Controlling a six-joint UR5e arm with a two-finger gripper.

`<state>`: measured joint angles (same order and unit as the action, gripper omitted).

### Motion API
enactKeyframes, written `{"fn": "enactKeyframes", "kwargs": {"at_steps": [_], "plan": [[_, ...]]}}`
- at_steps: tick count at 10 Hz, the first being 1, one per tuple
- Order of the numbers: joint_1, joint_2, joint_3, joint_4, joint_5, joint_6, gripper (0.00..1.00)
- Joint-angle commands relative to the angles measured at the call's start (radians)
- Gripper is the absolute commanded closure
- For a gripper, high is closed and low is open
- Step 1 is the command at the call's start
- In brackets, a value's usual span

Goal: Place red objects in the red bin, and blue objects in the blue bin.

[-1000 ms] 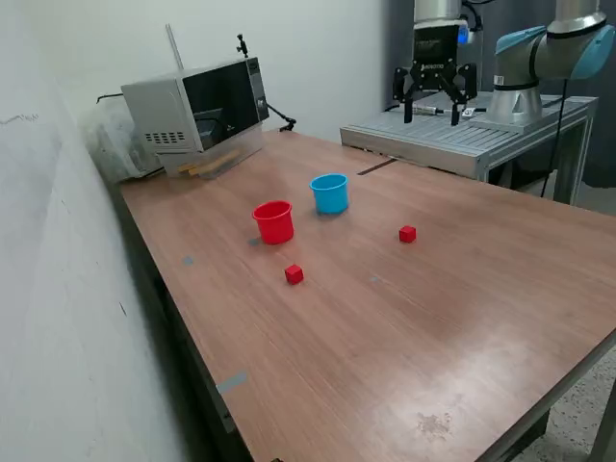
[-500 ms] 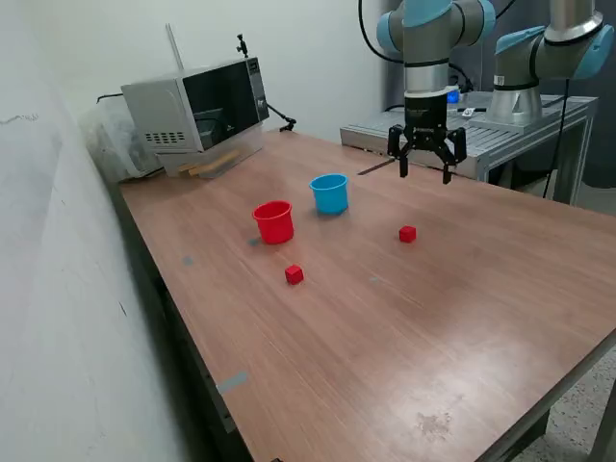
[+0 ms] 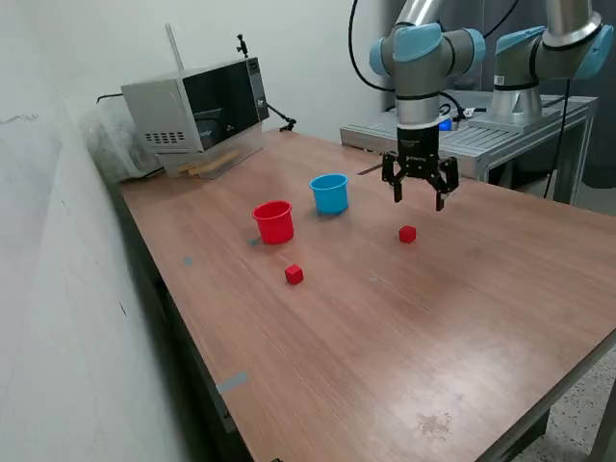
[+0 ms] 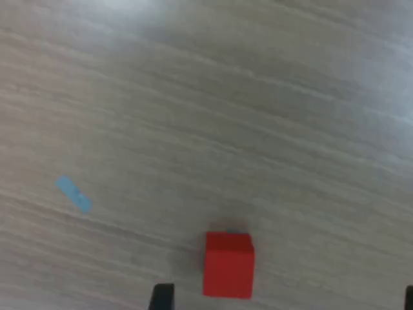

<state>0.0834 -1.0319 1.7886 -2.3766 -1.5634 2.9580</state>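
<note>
The fingers (image 3: 419,199) hang spread wide apart and empty, right of center in the exterior view, above the table (image 3: 404,327) and touching nothing. Just below them in the frame sits one red cube (image 3: 407,234); the wrist view shows that same cube (image 4: 228,265) low in its picture, between the two dark finger tips at the bottom edge but nearer one of them. A second red cube (image 3: 294,274) lies left of center, below the red cup (image 3: 273,221), with the light blue cup (image 3: 329,192) just to the cup's upper right. No dark blue cubes show in either view (they may already sit inside a cup, though the frames cannot confirm it).

The step in hand looks like the approach to the nearer red cube. To do it well, the arm should centre the cube between the fingers before descending, since it appears offset in the wrist view, and line the pads up with flat faces rather than corners. Descending straight down until the tips nearly meet the wood, then closing gently, should keep the small block from skidding aside.
</note>
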Motion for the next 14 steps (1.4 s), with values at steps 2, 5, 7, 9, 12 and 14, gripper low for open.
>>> {"fn": "enactKeyframes", "kwargs": {"at_steps": [2,5,7,9,12,14], "plan": [[0.001,0.075,-0.050,-0.024,0.002,0.001,0.00],[-0.014,0.082,-0.063,-0.029,0.017,0.001,0.00],[-0.024,0.082,-0.061,-0.029,0.017,-0.001,0.00],[-0.025,0.082,-0.060,-0.033,0.017,-0.001,0.00],[-0.039,0.079,-0.038,-0.042,0.017,-0.001,0.00],[-0.037,0.075,-0.003,-0.062,0.017,-0.001,0.00]]}}
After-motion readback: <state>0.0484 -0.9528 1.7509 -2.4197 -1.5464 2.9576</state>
